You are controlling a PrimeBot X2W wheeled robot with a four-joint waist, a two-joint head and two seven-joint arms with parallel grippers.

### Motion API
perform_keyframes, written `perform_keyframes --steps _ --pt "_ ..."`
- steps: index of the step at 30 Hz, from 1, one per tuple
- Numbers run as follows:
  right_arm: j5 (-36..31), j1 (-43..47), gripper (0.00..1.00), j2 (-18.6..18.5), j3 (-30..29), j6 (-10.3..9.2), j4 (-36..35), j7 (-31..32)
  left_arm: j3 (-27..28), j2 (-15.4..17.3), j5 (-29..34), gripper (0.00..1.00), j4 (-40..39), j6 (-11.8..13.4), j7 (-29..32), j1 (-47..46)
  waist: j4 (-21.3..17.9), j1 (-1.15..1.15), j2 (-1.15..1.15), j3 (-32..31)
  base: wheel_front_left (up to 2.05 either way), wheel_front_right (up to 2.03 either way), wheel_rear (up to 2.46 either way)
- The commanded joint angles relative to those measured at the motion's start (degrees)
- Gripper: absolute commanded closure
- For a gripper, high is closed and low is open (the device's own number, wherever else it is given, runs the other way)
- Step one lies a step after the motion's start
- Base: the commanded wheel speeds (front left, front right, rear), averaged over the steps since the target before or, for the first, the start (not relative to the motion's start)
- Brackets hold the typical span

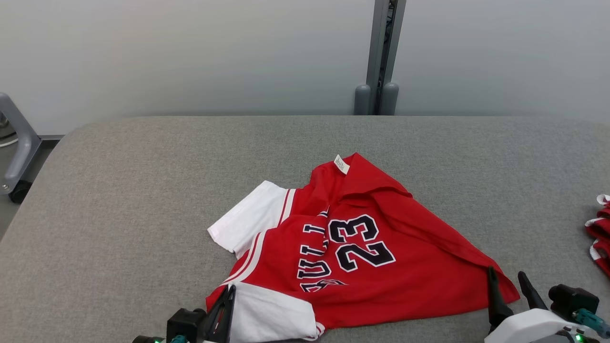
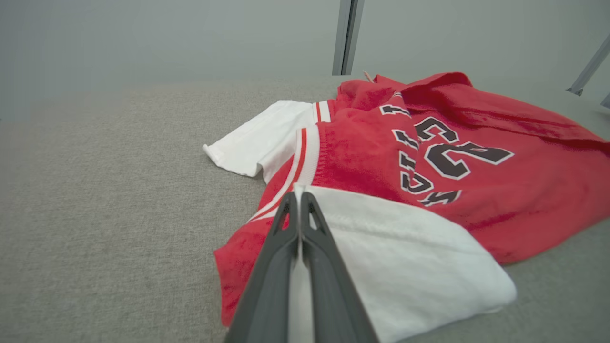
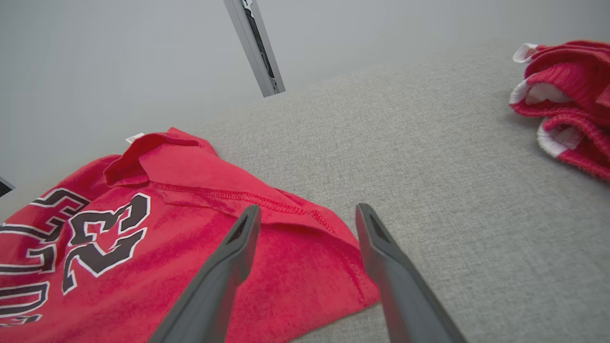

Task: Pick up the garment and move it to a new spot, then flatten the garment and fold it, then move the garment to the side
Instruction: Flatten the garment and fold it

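The garment [image 1: 362, 247], a red jersey with white sleeves and a black "23", lies crumpled on the grey padded table [image 1: 143, 190]. My left gripper [image 1: 231, 288] sits at its near left corner, shut on the edge where a white sleeve meets the red trim. In the left wrist view the left gripper [image 2: 299, 195] has its fingers pressed together with a sliver of white cloth from the garment [image 2: 362, 157] between them. My right gripper [image 1: 506, 272] is open at the near right red corner. In the right wrist view the right gripper [image 3: 307, 209] straddles that corner of the garment [image 3: 190, 190].
A second red-and-white cloth pile [image 1: 599, 233] lies at the table's right edge, also visible as the pile [image 3: 567, 90]. A grey post [image 1: 381, 57] stands behind the table against the pale wall. A grey frame on a wheel [image 1: 14, 143] is off the left end.
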Motion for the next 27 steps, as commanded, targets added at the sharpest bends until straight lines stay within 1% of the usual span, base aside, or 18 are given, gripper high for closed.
perform_keyframes --steps 1,4,7,13,22,23,24,25,26,27 --pt "-0.45 0.71 0.0 -0.31 0.44 0.0 0.46 -0.29 1.03 0.26 0.85 1.0 -1.01 0.07 -0.08 0.06 0.01 0.0 0.0 0.0 0.0 0.0 0.0" --pt "-1.11 0.9 0.0 -0.34 1.05 0.0 1.18 -0.29 2.57 0.24 1.72 1.0 -2.31 -0.21 -0.08 0.3 -0.18 0.0 0.0 0.11 0.0 0.0 0.0" --pt "-2.2 1.27 0.0 -0.34 0.44 0.0 2.29 -0.29 3.45 0.24 2.04 1.0 -2.98 -0.51 -0.08 0.77 -0.36 0.0 0.0 0.3 0.0 0.0 0.0" --pt "-3.75 1.99 0.0 -0.31 -2.91 0.0 4.59 -0.29 3.25 0.23 2.07 1.0 -3.84 -0.72 -0.08 1.05 -0.31 0.0 0.0 0.82 0.0 0.0 0.0" --pt "-3.5 -1.74 0.0 -0.33 -5.01 0.0 9.12 -0.29 3.27 0.22 2.27 1.0 -4.38 -0.78 -0.08 0.22 0.7 0.0 0.0 2.26 0.0 0.0 0.0" --pt "-3.52 -2.18 0.23 -0.32 -5.08 0.0 9.65 -0.28 3.23 0.23 2.33 1.0 -4.4 -0.8 -0.08 0.1 0.88 0.0 0.0 2.4 0.0 0.0 0.0" --pt "-3.73 -2.53 0.55 -0.32 -4.98 0.0 10.2 -0.28 3.21 0.23 2.34 1.0 -4.43 -0.8 -0.08 0.01 1.02 0.0 0.0 2.55 0.0 0.0 0.0" --pt "-3.87 -2.7 0.95 -0.29 -4.87 0.0 10.5 -0.28 3.19 0.23 2.31 1.0 -4.45 -0.75 -0.08 -0.02 1.12 0.0 0.0 2.65 0.0 0.0 0.0" --pt "-3.75 -2.69 1.0 -0.27 -4.67 0.0 10.78 -0.23 3.16 0.23 2.28 1.0 -4.46 -0.72 -0.08 -0.03 1.18 0.0 0.0 2.76 0.0 0.0 0.0" --pt "-3.53 -2.73 1.0 -0.24 -4.49 0.0 10.82 -0.16 3.19 0.24 2.28 1.0 -4.54 -0.64 -0.08 -0.08 1.2 0.0 0.0 2.85 0.0 0.0 0.0"
